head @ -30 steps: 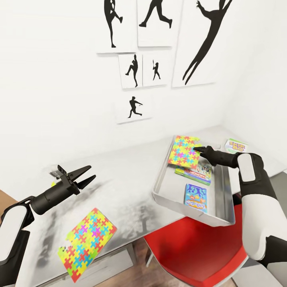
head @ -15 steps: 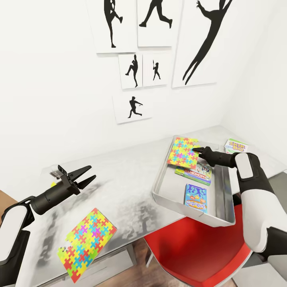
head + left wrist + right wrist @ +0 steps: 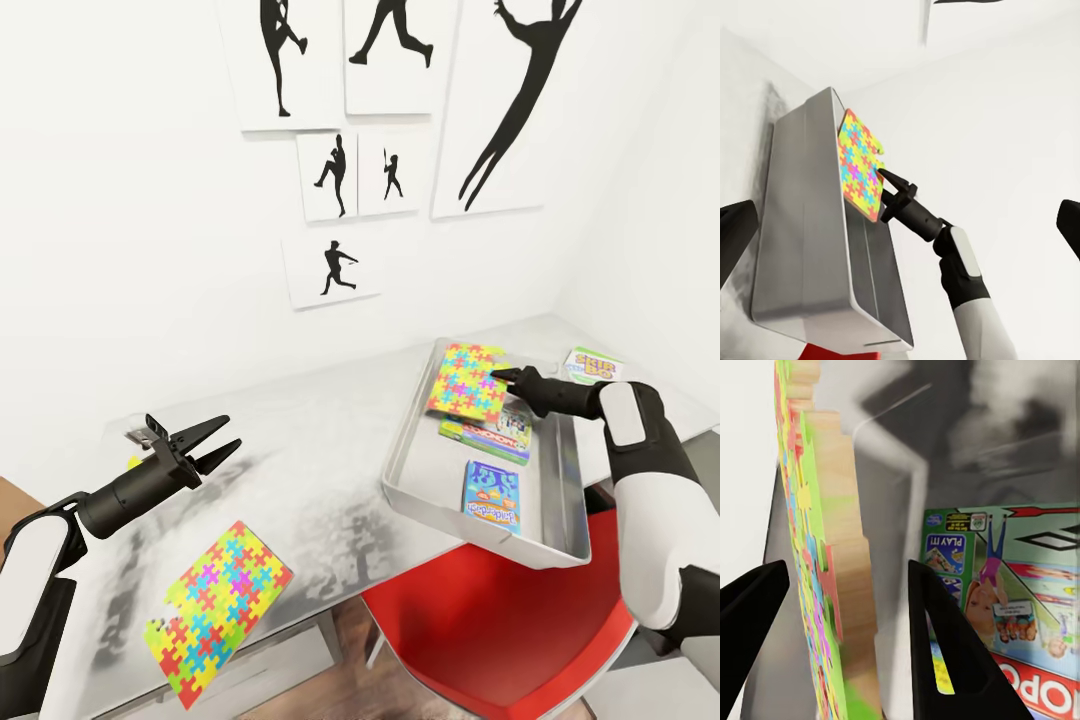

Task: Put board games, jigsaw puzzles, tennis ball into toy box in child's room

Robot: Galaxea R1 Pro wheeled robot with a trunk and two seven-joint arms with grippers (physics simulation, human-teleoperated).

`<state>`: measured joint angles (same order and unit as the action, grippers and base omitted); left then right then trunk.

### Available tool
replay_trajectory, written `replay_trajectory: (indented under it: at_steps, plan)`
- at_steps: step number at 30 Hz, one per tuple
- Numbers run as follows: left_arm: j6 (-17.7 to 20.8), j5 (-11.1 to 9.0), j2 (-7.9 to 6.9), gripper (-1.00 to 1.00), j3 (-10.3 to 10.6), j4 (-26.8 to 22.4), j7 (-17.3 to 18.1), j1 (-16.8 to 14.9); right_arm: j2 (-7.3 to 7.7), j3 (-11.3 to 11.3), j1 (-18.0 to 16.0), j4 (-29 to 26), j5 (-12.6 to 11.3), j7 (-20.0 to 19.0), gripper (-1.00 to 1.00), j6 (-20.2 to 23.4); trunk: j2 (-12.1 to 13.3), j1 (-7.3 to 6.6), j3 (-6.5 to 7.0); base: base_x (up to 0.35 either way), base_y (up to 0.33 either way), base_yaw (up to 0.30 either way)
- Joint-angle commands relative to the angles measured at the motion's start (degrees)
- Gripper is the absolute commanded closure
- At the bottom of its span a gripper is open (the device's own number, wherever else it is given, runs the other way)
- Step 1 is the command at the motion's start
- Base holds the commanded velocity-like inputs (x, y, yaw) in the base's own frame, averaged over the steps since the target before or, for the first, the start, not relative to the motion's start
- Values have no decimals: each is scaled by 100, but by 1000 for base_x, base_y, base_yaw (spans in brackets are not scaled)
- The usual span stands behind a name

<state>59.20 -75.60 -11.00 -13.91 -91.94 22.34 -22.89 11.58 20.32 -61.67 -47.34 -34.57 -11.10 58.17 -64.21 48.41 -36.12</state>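
The right claw [image 3: 497, 376] holds one jigsaw puzzle [image 3: 464, 379] on edge over the far end of the toy box [image 3: 420, 455], fingers either side of its rim — whether they press it or stand just off it I cannot tell. Two board games [image 3: 487, 432] lie flat inside the box; a third [image 3: 589, 364] lies on the tabletop [image 3: 320, 440] beyond it. The left claw [image 3: 223, 440] hangs wide and empty above the tabletop — the second jigsaw puzzle [image 3: 215, 610] lies near the front edge.
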Motion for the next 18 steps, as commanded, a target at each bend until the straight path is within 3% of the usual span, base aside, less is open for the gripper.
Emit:
replay_trajectory:
  at_steps: [1, 18]
  plan:
    - [23, 37, 1, -100, -6, 1, 43, -4, 2, 17, -10, 1, 56, -52, 100, 24, -3, 0, -12, 0, 0, 0]
    - [24, 37, 2, -100, 1, 1, 43, -4, 14, 16, -28, 5, 55, -33, 100, 19, -3, 0, -152, 0, 0, 13]
